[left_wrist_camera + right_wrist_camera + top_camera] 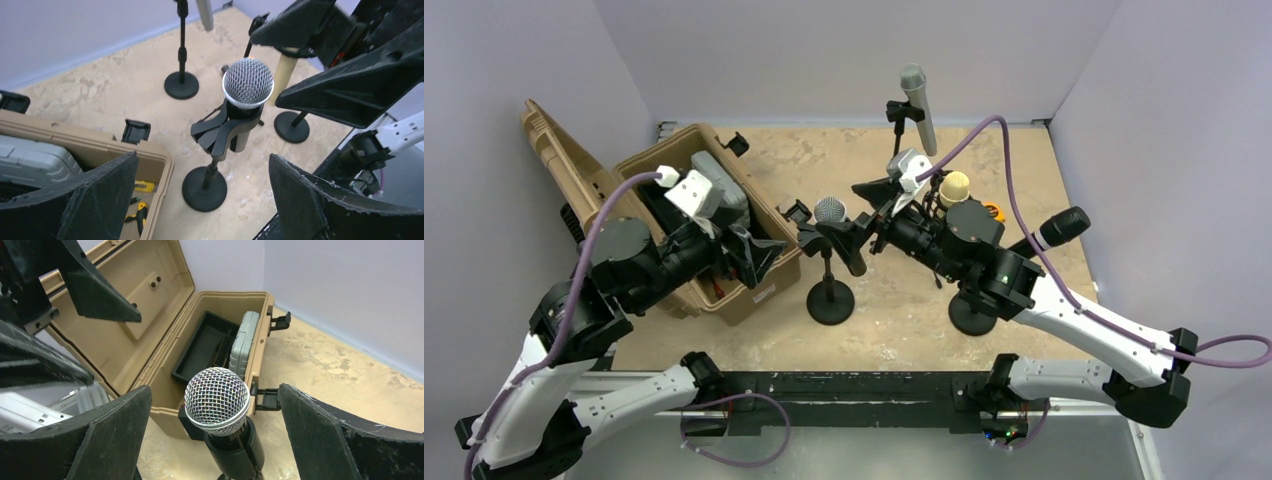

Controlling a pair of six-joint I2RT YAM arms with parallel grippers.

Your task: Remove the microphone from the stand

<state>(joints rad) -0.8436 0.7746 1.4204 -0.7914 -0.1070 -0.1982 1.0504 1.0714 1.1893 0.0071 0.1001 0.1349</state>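
Observation:
A microphone with a silver mesh head sits in the black clip of a short stand with a round base at mid table. My right gripper is open, its two fingers either side of the microphone head without touching it. In the right wrist view the head and clip stand between the fingers. My left gripper is open and empty, left of the stand by the case. In the left wrist view the microphone and base lie ahead of it.
An open tan case with a grey box and tools stands at the left. A grey microphone on a tall stand is at the back. A yellow-headed microphone and a black one on stands are under my right arm.

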